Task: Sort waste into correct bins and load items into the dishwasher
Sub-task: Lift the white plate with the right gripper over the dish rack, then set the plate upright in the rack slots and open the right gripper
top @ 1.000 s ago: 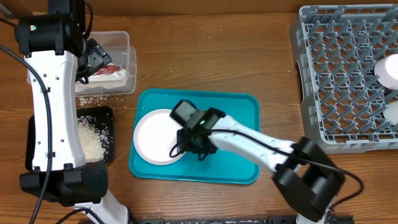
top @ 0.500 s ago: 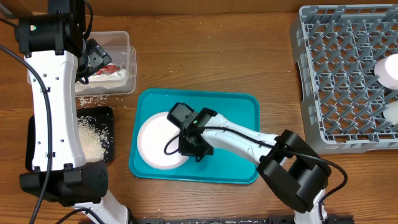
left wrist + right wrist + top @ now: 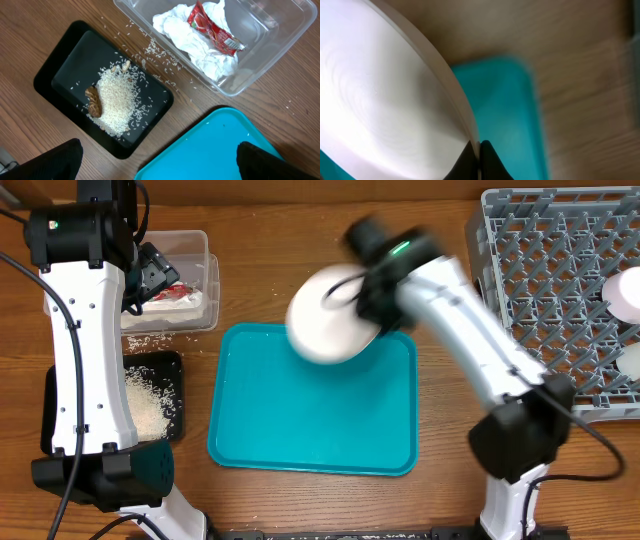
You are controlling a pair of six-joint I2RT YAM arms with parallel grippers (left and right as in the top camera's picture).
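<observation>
My right gripper (image 3: 479,159) is shut on the rim of the white plate (image 3: 380,100) and holds it tilted in the air. In the overhead view the plate (image 3: 328,325) is blurred above the far edge of the teal tray (image 3: 310,410), left of the grey dish rack (image 3: 540,300). Two white bowls (image 3: 625,290) sit in the rack's right side. My left gripper (image 3: 160,167) hangs open and empty over the gap between the black tray (image 3: 60,75) and the clear tub (image 3: 280,40). The tub holds a white tissue (image 3: 190,45) and a red wrapper (image 3: 212,30). Rice (image 3: 117,102) and a brown scrap (image 3: 93,101) lie on the black tray.
Loose rice grains (image 3: 160,55) lie scattered on the wooden table between the tub and the black tray. The teal tray (image 3: 220,150) has nothing on it but a few specks. The left arm's white body (image 3: 85,360) stands along the table's left side.
The right gripper shut on the plate's rim, lifted it off the teal tray and swung it up and to the right toward the rack. The left arm has not moved.
</observation>
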